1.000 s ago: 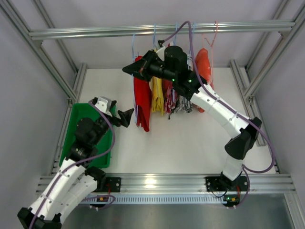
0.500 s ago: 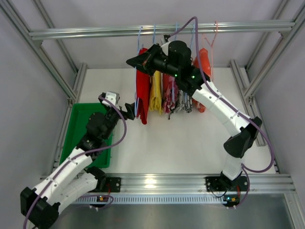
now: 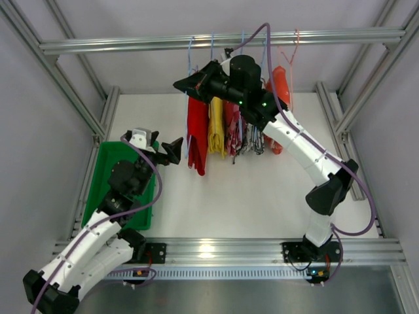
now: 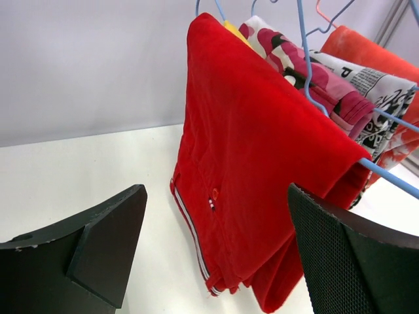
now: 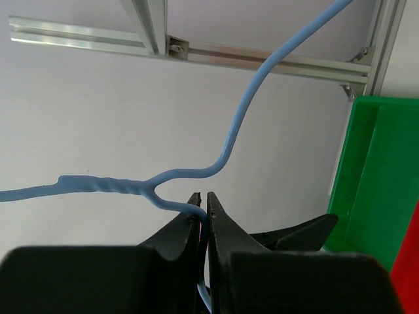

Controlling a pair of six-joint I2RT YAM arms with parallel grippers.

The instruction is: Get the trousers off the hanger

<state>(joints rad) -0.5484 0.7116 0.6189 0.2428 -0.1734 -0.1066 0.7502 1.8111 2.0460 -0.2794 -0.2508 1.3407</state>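
My right hand (image 5: 204, 199) pinches the blue hanger (image 5: 239, 118), left hand (image 3: 171, 152) spread just beside the red trousers (image 3: 196, 134) draped over it, so I judge nothing's off yet.

This looks like a robotics lab cell. An extruded aluminium frame (image 3: 216, 41) boxes in a white table (image 3: 249, 196). The left arm (image 3: 91, 245) and right arm (image 3: 304, 154) are bolted to a slotted rail (image 3: 222, 250). The plain grey sides are perhaps panels. A green bin (image 3: 97, 180) stands by.
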